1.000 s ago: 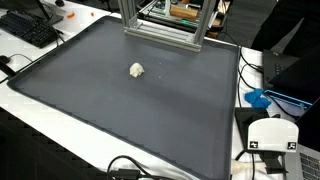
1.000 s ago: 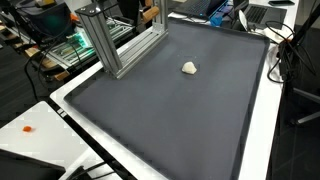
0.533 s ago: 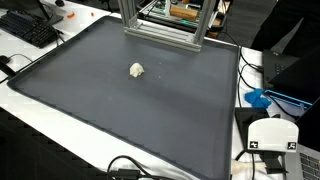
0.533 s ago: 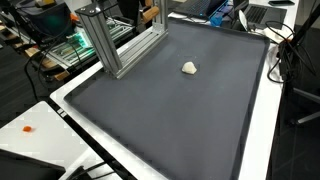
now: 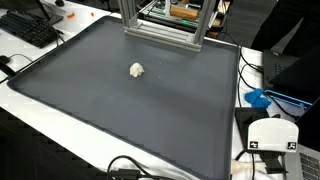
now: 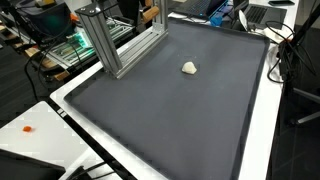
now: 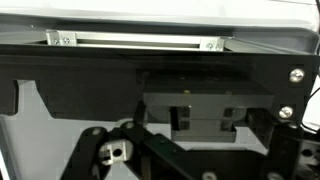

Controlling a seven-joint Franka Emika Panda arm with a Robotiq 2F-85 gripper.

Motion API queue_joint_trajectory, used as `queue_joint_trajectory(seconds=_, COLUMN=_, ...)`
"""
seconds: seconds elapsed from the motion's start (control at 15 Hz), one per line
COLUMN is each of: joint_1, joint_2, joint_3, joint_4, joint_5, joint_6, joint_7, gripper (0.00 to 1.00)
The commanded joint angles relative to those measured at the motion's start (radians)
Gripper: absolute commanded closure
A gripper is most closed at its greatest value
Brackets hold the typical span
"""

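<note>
The white desk [image 5: 45, 115] fills both exterior views and carries a big dark grey mat [image 5: 130, 115] that covers most of it, leaving a pale rim along the lower left edge of the frame. In an exterior view the same mat [image 6: 170, 115] runs from the lower middle to the upper right.

An aluminium frame [image 5: 160, 28] of square bars stands at the top centre, on the far edge of the mat. In an exterior view this frame [image 6: 115, 45] sits at the upper left.

A black keyboard [image 5: 28, 28] lies in the upper left corner, off the mat. A white box with a label [image 5: 272, 135] sits at the lower right, with a blue object [image 5: 258, 98] just above it.

The small whitish lump [image 5: 137, 70] lies alone on the mat, a little above and left of the frame's centre. In an exterior view the lump [image 6: 189, 68] is right of centre in the upper half, well apart from the frame.

The pincer [image 7: 190, 160] shows only in the wrist view, as dark linkage along the bottom edge. Its tips are out of frame, so I cannot tell whether they are apart or together. The lump does not appear there.
</note>
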Motion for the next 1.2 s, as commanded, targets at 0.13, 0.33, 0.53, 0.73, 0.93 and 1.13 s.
queue_joint_trajectory(seconds=0.13, joint_1=0.017, joint_2=-0.034, joint_3=-0.009, joint_4=-0.044, joint_5=0.048, joint_6=0.032, joint_7=0.005, gripper=0.0)
queue_joint_trajectory(seconds=0.33, joint_1=0.017, joint_2=-0.034, joint_3=-0.007, joint_4=-0.049, joint_5=0.061, joint_6=0.04, joint_7=0.007, gripper=0.0)
queue_joint_trajectory(seconds=0.53, joint_1=0.016, joint_2=-0.035, joint_3=-0.006, joint_4=-0.058, joint_5=0.068, joint_6=0.051, joint_7=0.008, gripper=0.05)
queue_joint_trajectory(seconds=0.73, joint_1=0.016, joint_2=-0.034, joint_3=-0.006, joint_4=-0.063, joint_5=0.073, joint_6=0.061, joint_7=0.007, gripper=0.18)
queue_joint_trajectory(seconds=0.93, joint_1=0.016, joint_2=-0.032, joint_3=-0.006, joint_4=-0.063, joint_5=0.078, joint_6=0.067, joint_7=0.006, gripper=0.36)
queue_joint_trajectory(seconds=1.13, joint_1=0.016, joint_2=-0.031, joint_3=-0.005, joint_4=-0.061, joint_5=0.078, joint_6=0.069, joint_7=0.007, gripper=0.59)
